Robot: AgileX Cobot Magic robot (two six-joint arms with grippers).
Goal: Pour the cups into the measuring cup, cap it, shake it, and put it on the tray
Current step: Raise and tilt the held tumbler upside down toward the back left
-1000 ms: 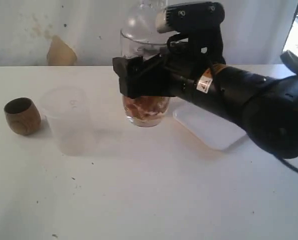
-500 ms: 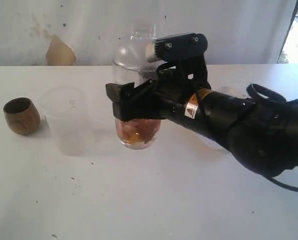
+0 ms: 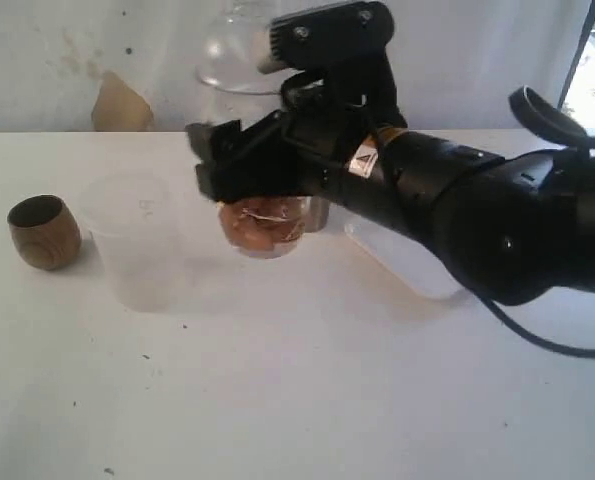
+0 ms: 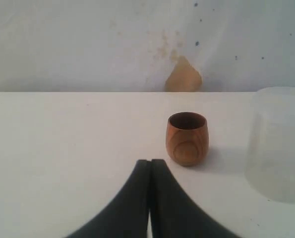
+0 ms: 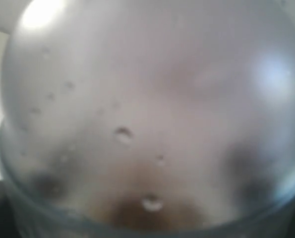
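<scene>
My right gripper [image 3: 245, 170] is shut on the measuring cup [image 3: 263, 226], a clear tumbler with brown contents and a clear domed cap [image 3: 229, 52]. It hangs above the table, leaning left. That cap [image 5: 147, 114] fills the right wrist view, with droplets inside. The frosted plastic cup [image 3: 132, 240] and the wooden cup [image 3: 44, 232] stand to the left. A sliver of the steel tumbler [image 3: 318, 213] shows behind the held cup. The white tray [image 3: 402, 258] lies under the right arm. My left gripper [image 4: 150, 164] is shut and empty, well short of the wooden cup [image 4: 186, 138], with the frosted cup [image 4: 278, 144] beside it.
A white wall with a tan patch [image 3: 120, 104] runs behind the table's far edge. The right arm's black body [image 3: 477, 210] reaches across the right half of the table, over the tray.
The right gripper has carried the capped measuring cup leftward, dipping low and then rising again, and the cup now leans more to the left. The cups on the table have not moved.
</scene>
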